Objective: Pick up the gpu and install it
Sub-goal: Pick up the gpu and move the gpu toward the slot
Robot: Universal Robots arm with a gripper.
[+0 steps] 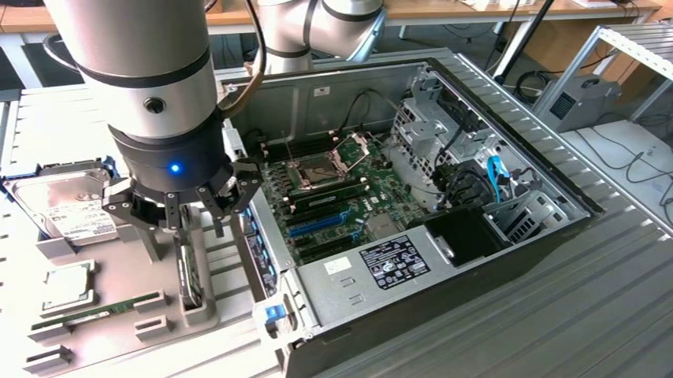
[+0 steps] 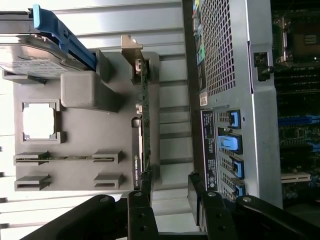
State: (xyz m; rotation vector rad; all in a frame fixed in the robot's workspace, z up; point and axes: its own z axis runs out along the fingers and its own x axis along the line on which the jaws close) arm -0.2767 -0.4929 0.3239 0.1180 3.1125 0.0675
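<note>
- The gpu (image 1: 191, 272) stands on its long edge in a slot of a grey holder (image 1: 158, 315) on the tabletop, just beside the open computer case (image 1: 305, 94).
- The jaws hang directly above the card, part open and holding nothing.
- In the wrist view the gpu (image 2: 143, 125) runs lengthwise straight away from the jaws, its near end close to one finger (image 2: 141, 202) rather than centred between them.
</note>
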